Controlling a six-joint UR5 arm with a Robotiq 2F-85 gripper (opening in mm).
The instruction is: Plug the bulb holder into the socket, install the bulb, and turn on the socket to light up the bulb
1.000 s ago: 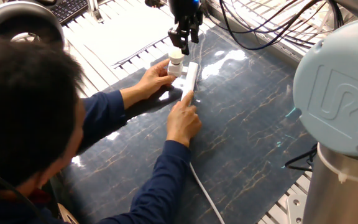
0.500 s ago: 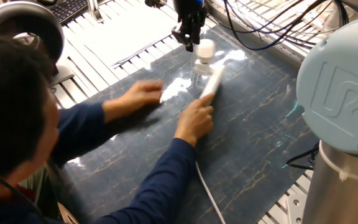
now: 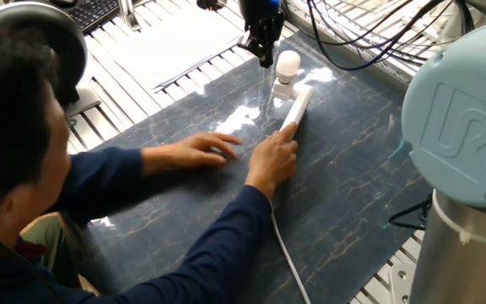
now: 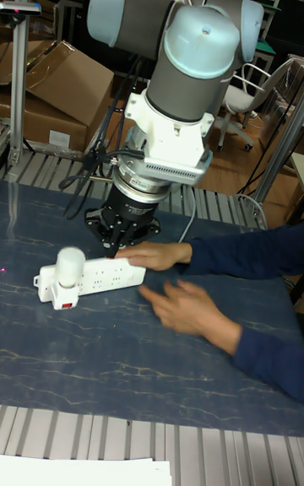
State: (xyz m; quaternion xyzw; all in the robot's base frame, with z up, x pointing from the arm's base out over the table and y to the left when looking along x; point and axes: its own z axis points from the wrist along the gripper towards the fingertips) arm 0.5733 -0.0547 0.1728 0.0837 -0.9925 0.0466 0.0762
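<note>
On dark marbled mat [image 3: 353, 169]: socket [image 4: 105, 274] on its long edge, long white strip, cord trailing off toward person. Bulb holder [image 4: 64, 290] already plugged in near switch end; bulb [image 3: 288, 63] already seated upright on top, frosted dome unlit. Left to do, by judgement: switch on. Person's hand [image 3: 273, 157] resting on strip. Gripper [image 3: 261, 51] hovering just beside bulb, empty; jaw state unclear.
</note>
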